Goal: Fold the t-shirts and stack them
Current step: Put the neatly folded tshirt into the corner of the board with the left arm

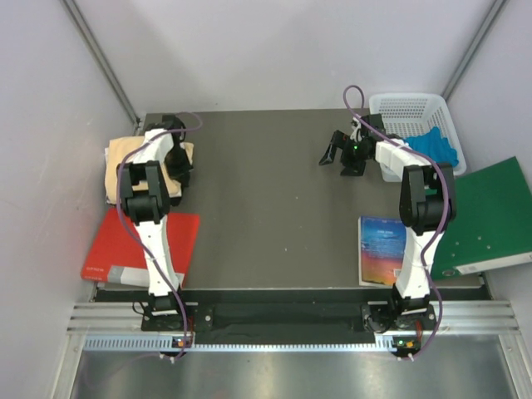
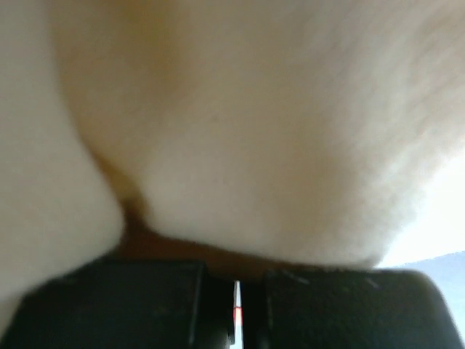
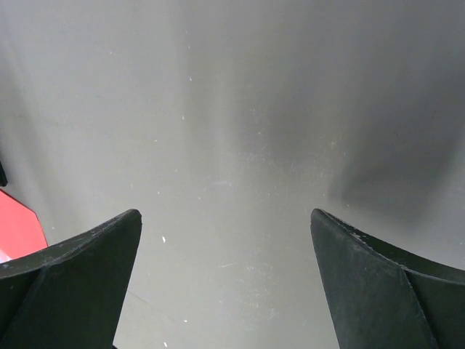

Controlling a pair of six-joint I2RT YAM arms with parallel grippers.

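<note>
The left claw (image 2: 236,283) was clenched, its two black fingers pressed together with only a hairline slit between them, and soft cloth crowded right up against it. The wrist view was so close and blurred that it was hard to say whether a fold was actually pinched between the tips. That cloth was the peach t-shirt (image 2: 254,131), which filled nearly the whole of that view. From above it lay folded flat on a stack at the far left corner of the table (image 1: 266,216), with the left arm bent over it and its claw down on the stack. Just nearer than the shirt, a red folder (image 1: 137,249) lay at the table's left edge. The right claw (image 3: 225,218) was released - fingers spread wide - and hung over bare grey tabletop toward the far right, well apart from the shirt. Beyond it stood a white basket (image 1: 399,106) with something blue (image 1: 439,148) inside. A green folder (image 1: 490,212) lay at the right edge, and a book with a blue and orange cover (image 1: 382,249) lay beside the right arm.
</note>
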